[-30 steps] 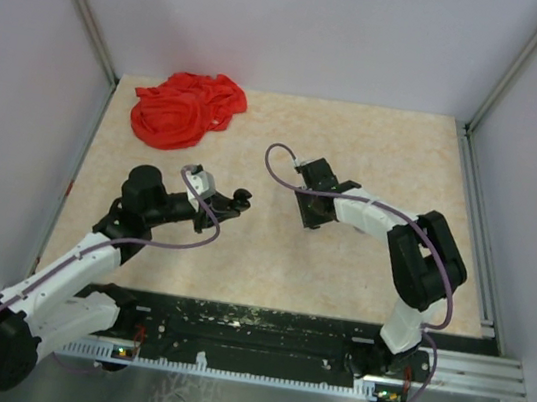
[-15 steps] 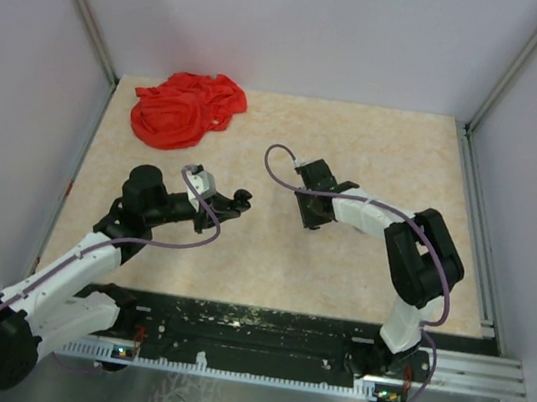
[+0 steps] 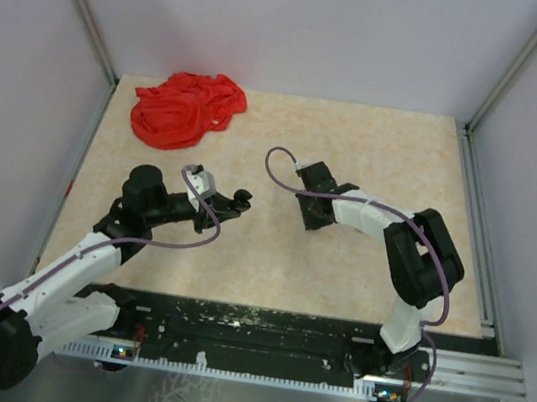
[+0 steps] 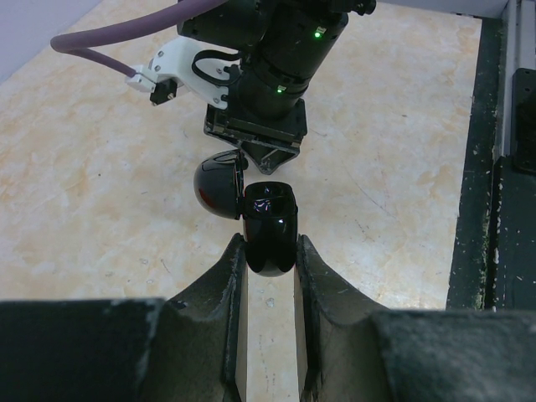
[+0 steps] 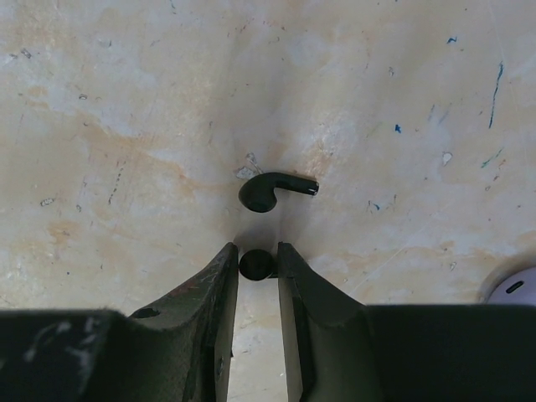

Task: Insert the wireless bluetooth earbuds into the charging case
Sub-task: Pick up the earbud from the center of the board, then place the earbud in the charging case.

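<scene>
Right claw (image 5: 258, 249) first: the jaws are down to a narrow slot with a small black earbud (image 5: 255, 265) sitting right between the fingertips. It looks pinched, though I can't swear both pads are touching it. A second black earbud (image 5: 272, 191) lies flat on the table (image 5: 126, 100) just past the tips with its stem pointing right, not touching the fingers. At the bottom-right corner of that wrist view a lavender rounded thing (image 5: 512, 285) pokes in, cropped too hard to say what it is.

Left claw (image 4: 270, 243) is also narrow and is clamped on the sides of a glossy black charging case (image 4: 270, 219). The case is upright between the fingers with its lid (image 4: 218, 186) flipped open to the left. From that camera the right arm's wrist hangs close behind the case, pointing down at the table.

From the top view the two claws face each other around mid-table, left claw (image 3: 238, 200) and right claw (image 3: 311, 218), near each other but apart. A crumpled red cloth (image 3: 186, 110) sits well off in the far-left corner. There's bare tabletop all around both claws, with walls on three sides and the black base rail (image 3: 248, 335) along the near edge.
</scene>
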Available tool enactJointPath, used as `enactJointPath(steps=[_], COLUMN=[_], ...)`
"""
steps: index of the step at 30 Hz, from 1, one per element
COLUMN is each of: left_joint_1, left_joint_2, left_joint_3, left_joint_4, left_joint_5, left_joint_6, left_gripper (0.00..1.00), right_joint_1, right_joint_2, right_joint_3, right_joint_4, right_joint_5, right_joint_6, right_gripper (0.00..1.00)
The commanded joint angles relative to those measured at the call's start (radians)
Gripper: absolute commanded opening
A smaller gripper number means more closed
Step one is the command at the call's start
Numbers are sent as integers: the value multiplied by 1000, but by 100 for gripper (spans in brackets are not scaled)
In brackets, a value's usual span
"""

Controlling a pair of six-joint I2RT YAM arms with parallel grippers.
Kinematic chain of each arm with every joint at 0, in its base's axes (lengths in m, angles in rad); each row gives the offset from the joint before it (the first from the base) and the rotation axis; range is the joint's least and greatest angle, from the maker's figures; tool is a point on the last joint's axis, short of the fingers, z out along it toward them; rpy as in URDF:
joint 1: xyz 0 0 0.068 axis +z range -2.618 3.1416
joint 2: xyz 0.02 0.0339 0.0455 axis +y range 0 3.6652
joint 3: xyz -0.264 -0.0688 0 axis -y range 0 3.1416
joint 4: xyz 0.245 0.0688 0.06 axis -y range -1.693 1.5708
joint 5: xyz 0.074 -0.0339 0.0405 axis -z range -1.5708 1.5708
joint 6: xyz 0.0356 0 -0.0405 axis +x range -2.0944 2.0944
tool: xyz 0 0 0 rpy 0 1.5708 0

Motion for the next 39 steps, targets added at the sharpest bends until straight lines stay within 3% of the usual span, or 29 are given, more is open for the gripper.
enactJointPath(steps=[1,6,11,21,31,39], left_joint_1=[0,-1,0,-1,1,11], left_joint_2=[0,-1,-15,-50,-115,-163], left_joint_3=[37,35,19,-36,-128,-213], left_joint_4=[16,20,47,169,346,523], left_joint_5=[20,18,6,-41,-130,-160], left_joint_6=[-10,-10,-17,-75,-134,-210], left_gripper=[1,1,1,1,1,1], right_joint_1=[-8,-8,-7,-6,28,118], right_joint_2=[11,-24,-139,-391,-551,-585], right_joint_3=[-7,-9,5,15,-8,-46], right_joint_4=[14,16,8,107,357,630], right_joint_5=[18,-21,-75,-324,-568,-631], right_joint_6=[14,16,20,85,306,504], right_gripper=[24,16,15,15,14,14])
